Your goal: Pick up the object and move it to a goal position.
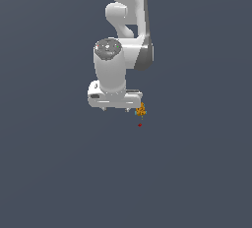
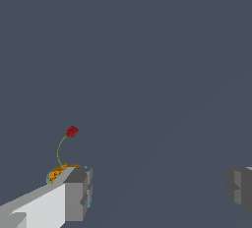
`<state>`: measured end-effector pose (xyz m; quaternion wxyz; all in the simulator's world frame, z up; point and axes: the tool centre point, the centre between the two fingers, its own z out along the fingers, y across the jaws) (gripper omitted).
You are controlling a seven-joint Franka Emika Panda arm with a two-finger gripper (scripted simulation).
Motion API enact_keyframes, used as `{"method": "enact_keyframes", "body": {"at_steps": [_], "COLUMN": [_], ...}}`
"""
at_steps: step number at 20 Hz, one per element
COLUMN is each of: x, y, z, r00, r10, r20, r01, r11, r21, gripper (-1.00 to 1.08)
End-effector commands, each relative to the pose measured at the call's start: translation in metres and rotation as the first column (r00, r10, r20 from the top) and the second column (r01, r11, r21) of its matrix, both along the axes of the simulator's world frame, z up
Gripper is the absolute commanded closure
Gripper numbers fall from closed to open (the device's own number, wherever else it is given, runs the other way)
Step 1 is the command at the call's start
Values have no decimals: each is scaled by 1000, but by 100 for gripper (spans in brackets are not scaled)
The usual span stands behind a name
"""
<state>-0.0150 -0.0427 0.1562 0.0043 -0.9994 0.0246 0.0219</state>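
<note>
The white arm (image 1: 123, 40) hangs down; the orange-yellow object (image 1: 141, 109) sits at the pincer's (image 1: 115, 109) three o'clock, a red speck (image 1: 140, 125) just below it.

No text, label, brand, number or sign can be read anywhere, though at this coarse rendering tiny markings might escape notice.
</note>
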Motion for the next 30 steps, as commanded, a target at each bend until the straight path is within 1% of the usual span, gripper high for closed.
{"method": "enact_keyframes", "body": {"at_steps": [1,8,14,19,25,30], "x": [-2,-16,-40,-58,-71,-72], "y": [6,39,82,108,123,125], "z": [-5,-29,-60,-79,-90,-91], "r00": [1000,999,996,992,990,989], "r10": [6,40,87,118,137,139], "r20": [1,12,27,37,43,42], "r01": [-6,-40,-87,-117,-137,-139], "r11": [1000,999,996,993,991,990], "r21": [-1,-7,-11,-11,-10,-10], "gripper": [-92,-92,-92,-92,-92,-92]}}
